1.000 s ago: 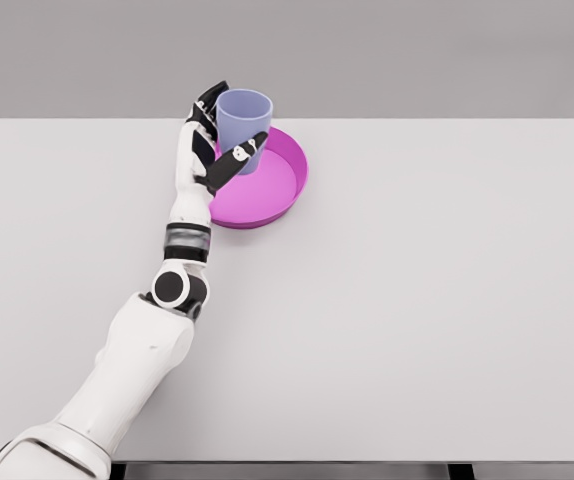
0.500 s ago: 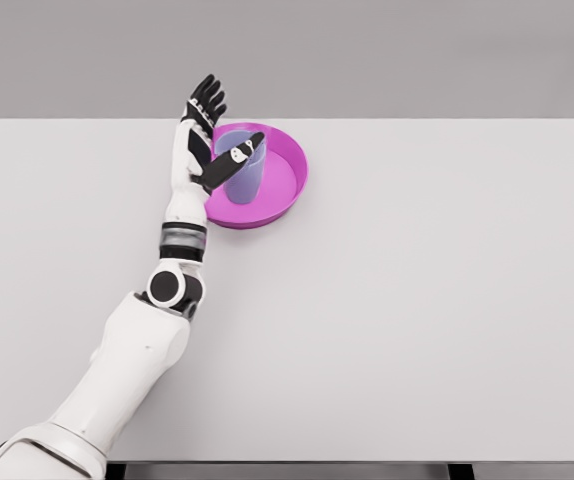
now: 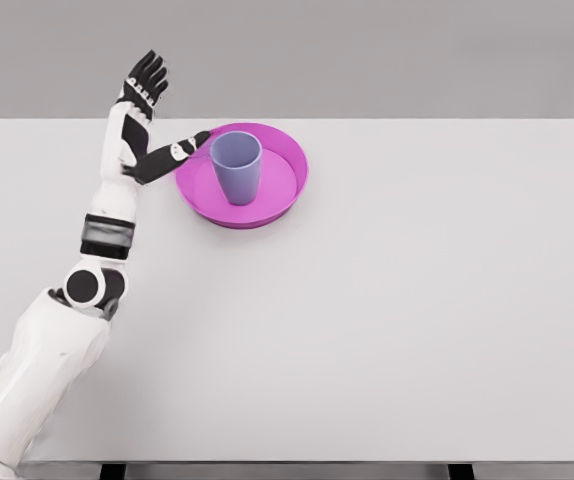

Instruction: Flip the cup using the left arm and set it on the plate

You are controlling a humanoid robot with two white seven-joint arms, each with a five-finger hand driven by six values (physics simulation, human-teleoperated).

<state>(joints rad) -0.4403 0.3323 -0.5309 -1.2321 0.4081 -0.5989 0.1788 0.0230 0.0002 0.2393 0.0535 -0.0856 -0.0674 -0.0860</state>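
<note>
Head view. Cup [image 3: 236, 167] stands upright, mouth up, inside the pink plate [image 3: 285, 187], a little left of the plate's middle, base on the plate floor. Plate sits on the white counter [image 3: 417, 300], toward the far edge, left of centre.

Left hand [image 3: 137, 125] hangs left of the plate, apart from the cup. Fingers [image 3: 147, 78] spread and pointing up and away, gripping nothing. Thumb [image 3: 185, 146] stretched out sideways toward the plate; its tip lies at or just over the far-left rim. Cannot tell whether it touches the rim. Forearm runs down to the lower left corner. Right arm not in view.

Judgement: cup reads as placed, so the step in hand is the clear-away of the left arm.

Notes on doing that well:
- Thumb is the risk. Carry the hand up and off to the left first, so the thumb tip lifts off the rim line before anything swings.
- No sweep to the right: the cup is light-looking and tall for its base, and a knock would tip it.
- Keep the fingers loose and spread while leaving; curling them now could hook the plate edge and drag it.
- Watch the plate itself: shallow, sitting free on a smooth counter, likely to slide if nudged.
- Retreat the forearm along its own line, toward the lower left.
</note>
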